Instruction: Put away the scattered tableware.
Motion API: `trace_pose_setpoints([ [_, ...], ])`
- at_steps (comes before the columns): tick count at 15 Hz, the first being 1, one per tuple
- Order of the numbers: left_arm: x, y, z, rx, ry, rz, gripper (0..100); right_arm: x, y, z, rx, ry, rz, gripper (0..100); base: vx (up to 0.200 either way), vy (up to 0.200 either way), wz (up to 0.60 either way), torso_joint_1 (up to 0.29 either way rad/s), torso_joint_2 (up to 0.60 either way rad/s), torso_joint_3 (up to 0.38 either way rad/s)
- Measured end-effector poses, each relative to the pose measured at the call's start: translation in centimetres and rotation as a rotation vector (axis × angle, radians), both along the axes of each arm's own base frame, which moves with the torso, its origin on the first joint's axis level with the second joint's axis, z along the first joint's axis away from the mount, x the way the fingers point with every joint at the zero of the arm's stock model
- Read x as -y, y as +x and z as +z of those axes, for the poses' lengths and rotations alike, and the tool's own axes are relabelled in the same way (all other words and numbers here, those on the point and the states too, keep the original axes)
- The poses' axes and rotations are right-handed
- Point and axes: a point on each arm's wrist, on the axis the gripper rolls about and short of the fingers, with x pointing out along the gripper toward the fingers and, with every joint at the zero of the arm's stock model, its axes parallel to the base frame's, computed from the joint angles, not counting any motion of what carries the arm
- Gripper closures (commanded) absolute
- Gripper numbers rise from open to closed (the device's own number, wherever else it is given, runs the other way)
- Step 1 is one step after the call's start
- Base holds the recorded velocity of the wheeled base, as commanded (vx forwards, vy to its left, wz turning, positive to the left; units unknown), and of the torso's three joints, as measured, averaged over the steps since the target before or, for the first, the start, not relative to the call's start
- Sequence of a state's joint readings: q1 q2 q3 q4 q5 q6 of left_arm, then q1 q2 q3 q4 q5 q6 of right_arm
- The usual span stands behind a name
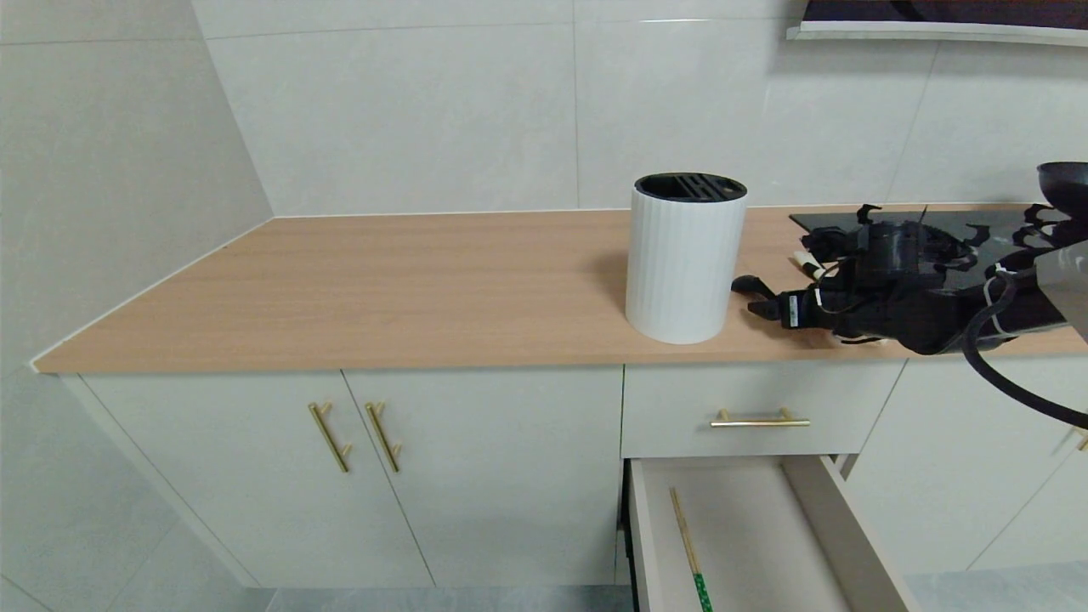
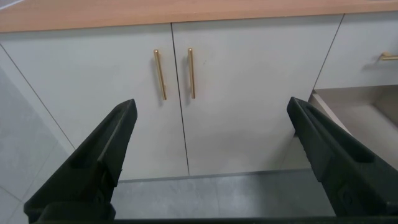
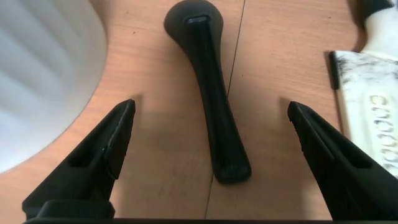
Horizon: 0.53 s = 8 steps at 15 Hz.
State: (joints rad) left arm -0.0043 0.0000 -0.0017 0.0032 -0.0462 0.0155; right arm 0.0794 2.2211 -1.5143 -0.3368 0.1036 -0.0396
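Observation:
A black utensil handle point(image 3: 211, 106) with a rounded end lies flat on the wooden countertop point(image 1: 425, 289), beside the white ribbed holder point(image 1: 687, 255) with a black slotted top. My right gripper point(image 3: 211, 109) is open just above it, one finger on each side, not touching. In the head view this gripper point(image 1: 769, 304) sits right of the holder. A white-handled utensil point(image 3: 367, 106) lies next to the black one. My left gripper point(image 2: 211, 106) is open and empty, low in front of the cabinet doors point(image 2: 180, 93). A pair of chopsticks point(image 1: 688, 552) lies in the open lower drawer point(image 1: 816, 527).
A black cooktop point(image 1: 901, 225) and a dark pot point(image 1: 1064, 183) are at the counter's right end. The shut upper drawer point(image 1: 759, 418) is above the open one. The tiled wall runs behind the counter and along its left side.

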Motion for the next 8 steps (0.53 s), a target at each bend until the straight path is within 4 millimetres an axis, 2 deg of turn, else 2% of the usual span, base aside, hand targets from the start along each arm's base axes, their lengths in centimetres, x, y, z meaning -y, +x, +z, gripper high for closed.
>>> trace_pose_setpoints([
  [6,0.00,0.00,0.00,0.000,0.000,0.000,0,-0.01,0.57,-0.55,-0.004,0.003,-0.016,0,0.000,0.000,0.00,0.000,0.00,0.000],
  [7,0.00,0.00,0.00,0.000,0.000,0.000,0,0.03,0.67,-0.59,-0.003,0.004,-0.018,100,0.000,0.000,0.00,0.000,0.00,0.000],
  [8,0.00,0.00,0.00,0.000,0.000,0.000,0,0.02,0.77,-0.65,-0.001,0.004,-0.019,100,0.000,0.000,0.00,0.000,0.00,0.000],
])
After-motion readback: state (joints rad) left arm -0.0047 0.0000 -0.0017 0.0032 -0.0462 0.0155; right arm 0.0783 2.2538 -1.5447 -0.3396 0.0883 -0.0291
